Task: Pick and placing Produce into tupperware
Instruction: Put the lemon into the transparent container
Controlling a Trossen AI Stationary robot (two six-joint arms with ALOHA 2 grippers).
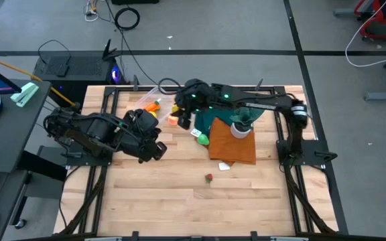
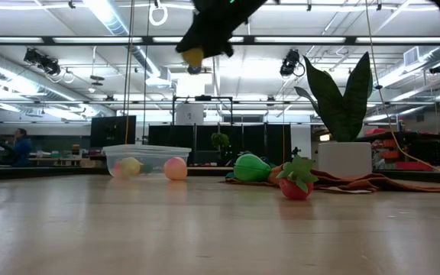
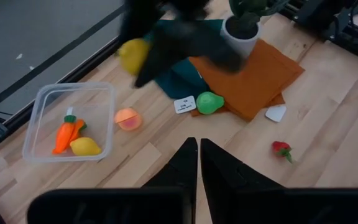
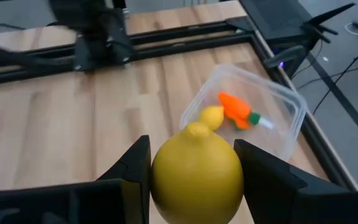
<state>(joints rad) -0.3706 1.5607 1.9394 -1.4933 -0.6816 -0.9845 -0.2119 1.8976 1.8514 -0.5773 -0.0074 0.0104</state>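
- Your right gripper (image 4: pixel 194 171) hangs above the worktop (image 1: pixel 179 201), jaws part open and clamped on a yellow lemon (image 4: pixel 196 174); the low view shows it up in the air, lemon (image 2: pixel 194 56) poking out below the jaws.
- It sits near the tupperware (image 4: pixel 272 109), not over it as far as you can tell.
- The clear tupperware (image 3: pixel 48 102) holds an orange carrot (image 3: pixel 66 134) and a second small yellow lemon (image 3: pixel 84 147).
- The peach (image 3: pixel 128 118) lies on the wood just beside the tupperware.
- A green piece (image 3: pixel 209 102) rests at the edge of the orange cloth (image 3: pixel 260 74), next to a white tag (image 3: pixel 184 104).
- The red berry (image 3: pixel 281 149) lies alone on the wood, well apart from the container.
- A potted plant (image 1: pixel 241 126) stands on the cloth.
- Your left gripper (image 3: pixel 197 163) waits above the wood, jaws closed, empty.
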